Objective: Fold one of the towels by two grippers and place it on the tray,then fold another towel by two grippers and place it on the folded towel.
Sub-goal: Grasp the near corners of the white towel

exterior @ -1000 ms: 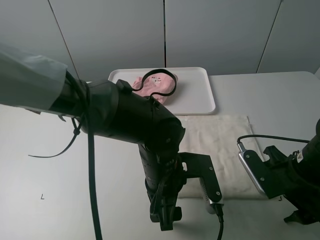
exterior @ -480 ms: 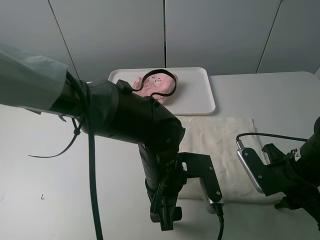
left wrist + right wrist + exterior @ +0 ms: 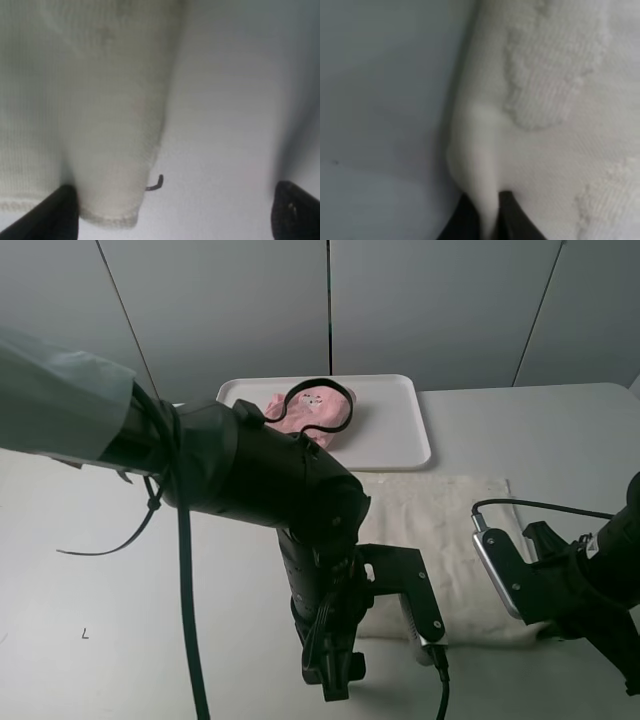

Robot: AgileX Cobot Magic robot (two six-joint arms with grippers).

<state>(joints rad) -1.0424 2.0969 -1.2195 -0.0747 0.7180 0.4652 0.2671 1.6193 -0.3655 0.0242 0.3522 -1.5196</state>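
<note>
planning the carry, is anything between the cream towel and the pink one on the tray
Nothing visible does. The cream towel lies in front of the tray, bare table between them. The left arm's cable loop overlaps the pink towel in the high view but likely hangs above it.

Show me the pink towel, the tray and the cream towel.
pink towel (image 3: 320, 405), exterior high view, its middle.
tray (image 3: 392, 418), exterior high view, bare right part.
cream towel (image 3: 440, 515), exterior high view, flat middle.
</note>
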